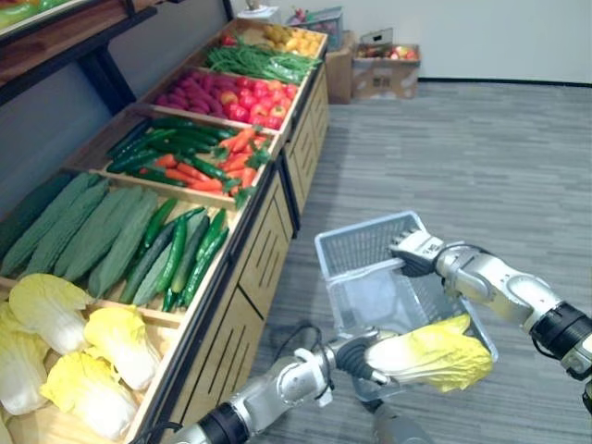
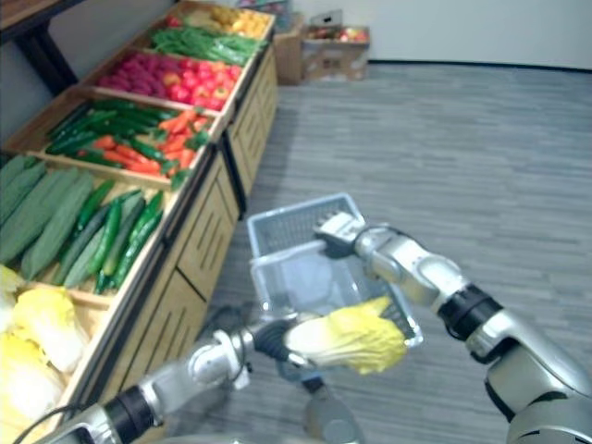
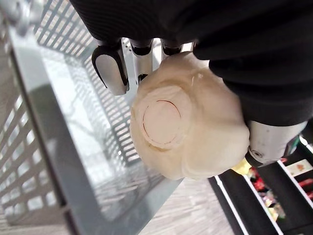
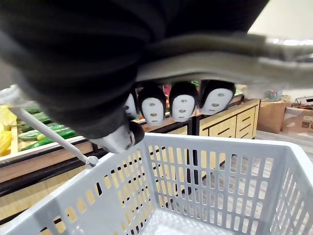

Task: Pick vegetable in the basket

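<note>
A yellow-green napa cabbage (image 1: 435, 354) hangs over the near rim of a pale grey plastic basket (image 1: 365, 242), with my left hand (image 1: 359, 355) shut on its stem end. The cut pale base of the cabbage (image 3: 181, 127) fills the left wrist view, my fingers (image 3: 111, 72) curled round it above the basket's slatted wall. My right hand (image 1: 418, 251) is shut on the basket's metal handle (image 4: 54, 139) and holds the basket in the air; the basket's floor (image 4: 176, 223) looks bare.
A wooden produce stand (image 1: 250, 240) runs along my left, with more cabbages (image 1: 88, 361), bitter gourds (image 1: 79, 227), cucumbers (image 1: 180, 254), carrots (image 1: 217, 162), red fruit (image 1: 231, 97) and green beans (image 1: 264, 63). Cardboard boxes (image 1: 379, 69) stand by the far wall. Grey floor lies to the right.
</note>
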Controlling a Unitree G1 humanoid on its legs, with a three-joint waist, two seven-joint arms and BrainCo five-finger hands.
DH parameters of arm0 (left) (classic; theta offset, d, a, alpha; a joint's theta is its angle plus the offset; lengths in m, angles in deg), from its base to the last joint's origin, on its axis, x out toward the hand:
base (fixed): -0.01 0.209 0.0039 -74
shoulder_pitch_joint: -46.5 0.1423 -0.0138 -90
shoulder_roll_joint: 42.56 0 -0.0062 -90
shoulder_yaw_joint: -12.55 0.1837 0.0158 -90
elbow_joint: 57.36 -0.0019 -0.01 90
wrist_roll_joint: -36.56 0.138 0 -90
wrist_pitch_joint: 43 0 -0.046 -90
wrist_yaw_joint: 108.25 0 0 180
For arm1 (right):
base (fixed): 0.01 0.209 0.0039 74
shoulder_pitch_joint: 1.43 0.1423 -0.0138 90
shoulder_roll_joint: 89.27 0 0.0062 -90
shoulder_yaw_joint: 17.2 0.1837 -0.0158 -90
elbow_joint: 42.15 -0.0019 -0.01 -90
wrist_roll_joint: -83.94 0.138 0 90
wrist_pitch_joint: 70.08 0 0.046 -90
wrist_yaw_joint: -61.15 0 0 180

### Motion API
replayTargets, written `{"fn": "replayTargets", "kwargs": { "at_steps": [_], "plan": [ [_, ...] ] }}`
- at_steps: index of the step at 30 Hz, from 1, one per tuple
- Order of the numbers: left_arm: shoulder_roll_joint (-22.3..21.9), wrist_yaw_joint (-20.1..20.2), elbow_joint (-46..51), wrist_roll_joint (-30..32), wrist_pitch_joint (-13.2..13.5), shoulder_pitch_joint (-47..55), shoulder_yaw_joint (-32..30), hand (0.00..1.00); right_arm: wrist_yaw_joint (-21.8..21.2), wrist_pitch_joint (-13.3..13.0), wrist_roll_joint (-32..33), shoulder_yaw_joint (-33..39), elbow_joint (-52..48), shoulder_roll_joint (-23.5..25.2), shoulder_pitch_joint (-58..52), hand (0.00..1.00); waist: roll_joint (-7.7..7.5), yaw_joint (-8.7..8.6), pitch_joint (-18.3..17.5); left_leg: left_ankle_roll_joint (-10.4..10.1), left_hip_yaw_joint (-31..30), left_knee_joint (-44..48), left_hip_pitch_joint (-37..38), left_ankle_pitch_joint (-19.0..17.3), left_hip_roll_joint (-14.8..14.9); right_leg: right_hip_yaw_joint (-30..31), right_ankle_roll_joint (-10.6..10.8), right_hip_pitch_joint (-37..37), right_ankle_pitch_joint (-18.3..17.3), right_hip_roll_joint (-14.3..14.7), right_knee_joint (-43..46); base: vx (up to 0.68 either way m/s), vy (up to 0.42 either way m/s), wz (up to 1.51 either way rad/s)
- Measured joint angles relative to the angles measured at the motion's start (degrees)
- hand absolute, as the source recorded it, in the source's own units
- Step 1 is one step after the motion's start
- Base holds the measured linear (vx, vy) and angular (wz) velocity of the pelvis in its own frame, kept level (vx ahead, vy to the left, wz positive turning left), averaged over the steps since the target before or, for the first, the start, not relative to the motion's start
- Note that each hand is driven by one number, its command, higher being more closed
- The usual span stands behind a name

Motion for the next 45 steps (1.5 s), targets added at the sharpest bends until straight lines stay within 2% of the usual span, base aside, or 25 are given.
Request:
{"fn": "replayTargets", "kwargs": {
  "at_steps": [6,8,15,18,20,25,28,32,33,39,45],
  "plan": [
    [-7.4,-2.4,-8.2,6.3,-2.8,-2.8,-0.5,1.00,-0.7,-0.1,0.0,-1.7,-1.8,1.2,0.5,1.00,-0.16,0.00,0.1,0.0,0.0,0.3,-0.1,0.0,0.2,0.0,0.1,0.0,-0.1,0.0,-0.1,-0.03,-0.016,0.00],
    [-9.1,-2.7,-10.2,7.0,-3.2,-3.7,-0.6,1.00,-0.9,-0.1,-0.1,-1.7,-1.7,1.5,0.7,1.00,-0.23,0.06,0.1,0.0,0.0,0.3,-0.1,0.0,0.2,0.0,-0.2,-0.1,0.1,0.0,-0.1,0.00,0.000,0.00],
    [-14.0,-6.1,-16.0,13.0,-7.1,-4.8,-4.0,1.00,-2.1,0.7,-0.1,-1.3,-1.0,3.0,0.8,1.00,-0.87,0.10,0.6,0.0,0.1,0.1,0.0,0.0,0.3,-0.1,-0.2,-0.2,0.1,0.2,-0.1,0.00,0.000,0.00],
    [-15.9,-6.7,-17.5,13.3,-9.1,-4.8,-6.8,1.00,-2.3,0.9,-0.1,-0.3,-1.0,3.6,0.8,1.00,-1.13,0.21,0.7,0.0,0.1,-0.1,0.0,0.0,0.3,-0.1,-0.2,-0.2,0.1,0.2,-0.1,0.00,0.000,0.00],
    [-16.8,-7.0,-18.2,13.3,-9.4,-4.8,-9.1,1.00,-2.6,0.9,-0.1,1.7,-1.0,4.4,0.4,1.00,-1.37,0.30,0.9,0.0,0.0,-0.1,-0.1,0.0,0.3,-0.1,-0.2,-0.2,0.1,0.2,-0.1,0.00,0.000,0.00],
    [-19.1,-10.3,-20.8,13.3,-13.7,-6.8,-17.1,1.00,-2.9,0.9,0.9,9.0,-1.6,6.7,-3.3,1.00,-2.10,0.60,1.3,0.0,-0.5,-0.2,-0.2,0.0,0.2,-0.6,-0.2,0.1,0.1,-0.1,-0.1,-0.02,-0.009,0.05],
    [-19.7,-11.4,-21.9,13.1,-14.9,-7.5,-20.9,1.00,-3.3,0.9,1.8,9.9,-1.7,7.0,-6.1,1.00,-2.34,0.54,1.5,0.1,-1.6,-0.4,-0.5,0.1,0.0,-1.1,-0.1,0.2,0.1,-0.6,-0.2,-0.01,-0.006,0.11],
    [-20.1,-12.4,-23.1,12.7,-15.5,-8.3,-22.9,1.00,-3.5,0.9,2.7,9.9,-1.6,7.0,-8.9,1.00,-2.38,0.50,1.7,0.7,-3.1,-1.4,-1.3,0.5,-0.8,-1.8,0.1,0.3,0.3,-1.7,-0.9,-0.05,-0.016,0.17],
    [-20.1,-12.5,-23.1,12.7,-15.8,-8.5,-23.4,0.00,-3.9,0.9,3.6,10.2,-1.5,7.0,-9.6,1.00,-2.41,0.53,2.1,0.8,-3.5,-1.5,-1.3,0.6,-1.0,-2.1,0.1,0.5,0.3,-2.0,-0.9,-0.05,-0.011,0.16],
    [-21.6,-12.6,-26.7,12.9,-16.7,-10.9,-23.8,0.00,-4.7,0.9,3.9,11.9,-1.1,7.0,-11.8,1.00,-2.55,0.53,3.8,1.3,-5.3,-2.3,-2.1,0.8,-2.4,-2.4,1.0,1.3,1.0,-4.0,-2.8,-0.06,-0.007,0.11],
    [-21.7,-11.7,-26.9,13.3,-16.7,-11.8,-24.2,0.00,-4.9,0.8,4.0,12.3,-1.0,6.5,-12.6,1.00,-2.46,0.50,4.8,1.5,-6.6,-2.3,-2.7,0.7,-2.7,-2.7,1.2,1.1,1.2,-4.5,-3.2,-0.03,-0.007,0.06]
  ]
}}
